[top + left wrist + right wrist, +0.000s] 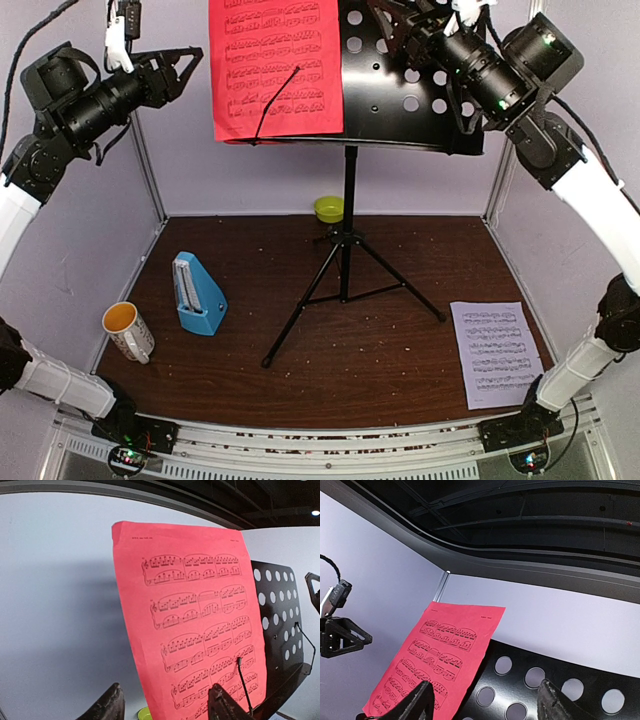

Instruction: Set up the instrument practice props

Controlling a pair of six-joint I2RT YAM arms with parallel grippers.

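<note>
The black perforated music stand [410, 95] rises on tripod legs at mid-table. A red music sheet [275, 65] leans on its left half, with a thin wire clip across its lower part. My left gripper [188, 62] hovers open just left of the sheet's edge, apart from it. In the left wrist view the red sheet [190, 630] fills the space beyond the left gripper [166, 695]. My right gripper [392, 22] is open in front of the stand's top; the right wrist view shows the stand [592, 677] and red sheet [445, 660] beyond the right gripper [485, 690]. A white music sheet [497, 352] lies flat at the right. The blue metronome [197, 293] stands at the left.
A white mug [128, 330] with a yellow inside sits at the table's left edge near the metronome. A lime-green bowl [329, 208] rests against the back wall behind the stand. The tripod legs [345, 290] spread across mid-table. Pale walls enclose three sides.
</note>
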